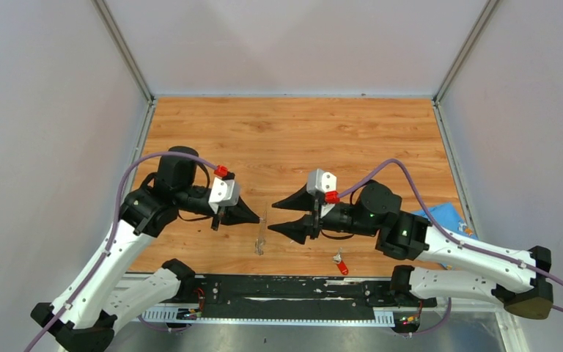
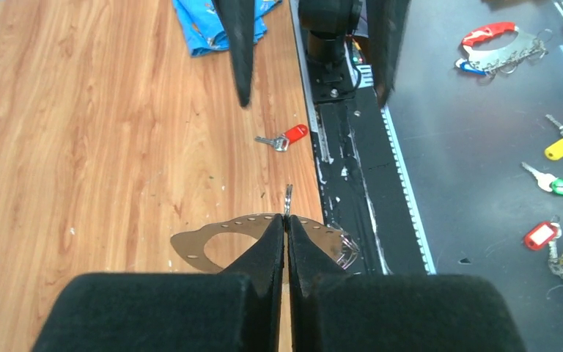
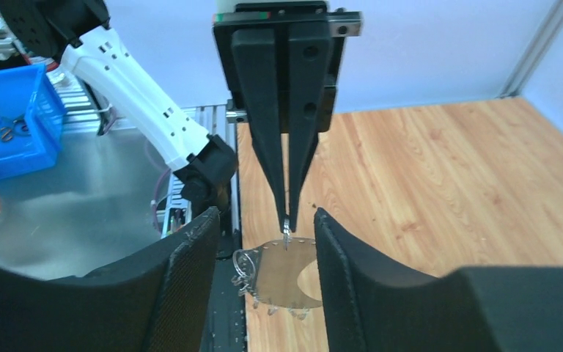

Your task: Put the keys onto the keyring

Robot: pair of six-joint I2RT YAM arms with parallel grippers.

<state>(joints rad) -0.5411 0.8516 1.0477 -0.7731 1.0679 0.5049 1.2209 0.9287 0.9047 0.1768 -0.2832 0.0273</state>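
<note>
On the wooden table [image 1: 300, 132], the red key [image 1: 341, 262] lay nearest our spread, empty right gripper [image 1: 271, 216]; our left gripper [image 1: 256, 218] pinched the keyring [image 3: 286, 275].

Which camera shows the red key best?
The left wrist view: the red key lies unobstructed on the table, head and blade distinct. The top view shows only a tiny red speck near the front edge. The right wrist view misses it.
</note>
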